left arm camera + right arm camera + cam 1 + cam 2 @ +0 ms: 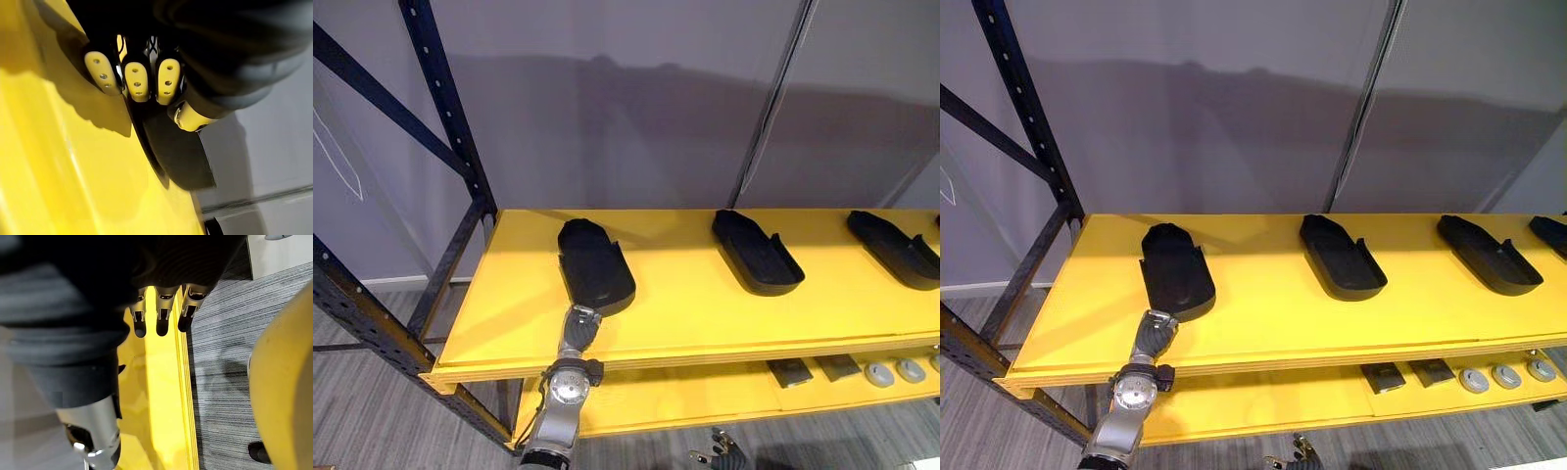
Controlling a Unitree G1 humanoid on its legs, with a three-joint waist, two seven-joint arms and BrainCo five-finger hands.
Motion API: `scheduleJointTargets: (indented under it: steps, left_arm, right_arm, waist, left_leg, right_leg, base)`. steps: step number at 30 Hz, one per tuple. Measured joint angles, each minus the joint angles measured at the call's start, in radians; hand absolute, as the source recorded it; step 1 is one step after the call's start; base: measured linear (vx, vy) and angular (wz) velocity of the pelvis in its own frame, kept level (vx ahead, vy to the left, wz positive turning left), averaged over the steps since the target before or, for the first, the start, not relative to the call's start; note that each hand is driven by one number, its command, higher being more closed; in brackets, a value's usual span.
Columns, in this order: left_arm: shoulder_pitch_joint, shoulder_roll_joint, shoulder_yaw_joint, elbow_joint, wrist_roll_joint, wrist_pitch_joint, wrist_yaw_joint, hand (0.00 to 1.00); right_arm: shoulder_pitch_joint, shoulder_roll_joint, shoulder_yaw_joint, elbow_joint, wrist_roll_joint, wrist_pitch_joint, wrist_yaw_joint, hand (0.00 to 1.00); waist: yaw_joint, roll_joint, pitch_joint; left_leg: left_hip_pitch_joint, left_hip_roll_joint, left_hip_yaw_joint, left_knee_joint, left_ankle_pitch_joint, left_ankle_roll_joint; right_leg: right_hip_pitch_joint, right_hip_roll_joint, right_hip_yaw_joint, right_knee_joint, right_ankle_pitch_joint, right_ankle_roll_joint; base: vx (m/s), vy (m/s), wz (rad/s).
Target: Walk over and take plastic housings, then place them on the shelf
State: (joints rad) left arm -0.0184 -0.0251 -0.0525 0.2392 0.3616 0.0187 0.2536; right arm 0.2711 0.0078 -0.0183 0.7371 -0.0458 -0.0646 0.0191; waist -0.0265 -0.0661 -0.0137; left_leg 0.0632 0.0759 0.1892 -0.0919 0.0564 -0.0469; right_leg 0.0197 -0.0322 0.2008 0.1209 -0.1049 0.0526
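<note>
Housing (595, 264) on yellow shelf (685, 313) | left hand (579, 328) touching | right hand (717, 452) relaxed

Matt black plastic housings (595, 266) on a smooth, faintly glossy yellow shelf (685, 313) with a dark metal frame (450, 108).

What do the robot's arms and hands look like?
The left arm is silver-grey with a round metal wrist joint; its left hand is mostly black. The right hand has a dark ribbed cover and silver fingers with dark tips.
</note>
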Motion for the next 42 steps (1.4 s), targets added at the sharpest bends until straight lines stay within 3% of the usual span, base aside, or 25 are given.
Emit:
scheduleJointTargets:
  steps: [7, 14, 24, 34, 42]
  left_arm:
    - [-0.036, 0.005, 0.066, 0.017, 0.0, 0.007, 0.026, 1.0]
    - [-0.073, 0.048, 0.071, 0.027, 0.0, 0.007, 0.03, 1.0]
    - [-0.103, 0.057, 0.084, 0.053, -0.001, 0.0, 0.034, 1.0]
    - [0.097, -0.008, -0.097, -0.198, -0.007, -0.029, 0.011, 1.0]
    - [0.103, -0.02, -0.17, -0.226, -0.023, -0.055, -0.026, 1.0]
  right_arm:
    - [-0.004, 0.001, -0.005, 0.003, -0.001, 0.0, 0.002, 0.0]
    - [-0.033, 0.008, -0.011, 0.043, -0.006, 0.0, 0.004, 0.0]
    - [-0.047, 0.008, -0.011, 0.049, -0.015, 0.0, 0.008, 0.0]
    - [-0.033, 0.006, -0.009, 0.033, -0.017, -0.002, 0.002, 0.0]
    - [-0.003, 0.006, 0.001, -0.013, -0.017, -0.002, -0.008, 0.0]
  waist:
    - [-0.005, -0.004, 0.004]
    - [-0.005, -0.019, 0.022]
    - [-0.009, -0.02, 0.042]
    - [0.017, -0.034, 0.057]
    - [0.019, -0.032, 0.056]
  left_leg:
    - [-0.001, -0.024, 0.0, 0.0, 0.004, 0.005]
    - [0.012, -0.031, 0.0, 0.0, 0.0, 0.01]
    - [0.022, -0.031, 0.004, 0.0, 0.0, 0.01]
    - [0.014, -0.02, -0.001, 0.002, -0.028, 0.012]
    - [0.013, 0.016, -0.005, 0.024, -0.043, -0.001]
  right_leg:
    - [0.017, -0.02, -0.002, -0.042, -0.001, 0.016]
    - [0.051, -0.029, -0.002, -0.064, 0.011, 0.02]
    - [0.05, -0.028, 0.004, -0.063, 0.012, 0.018]
    - [0.045, -0.027, 0.006, -0.036, 0.014, 0.019]
    - [0.031, 0.009, 0.006, 0.011, 0.019, 0.011]
  base:
    - [-0.01, 0.047, 0.02]
    - [0.04, 0.022, 0.01]
    - [-0.03, 0.017, -0.01]
    - [0.0, 0.004, 0.01]
    - [-0.01, 0.001, 0.0]
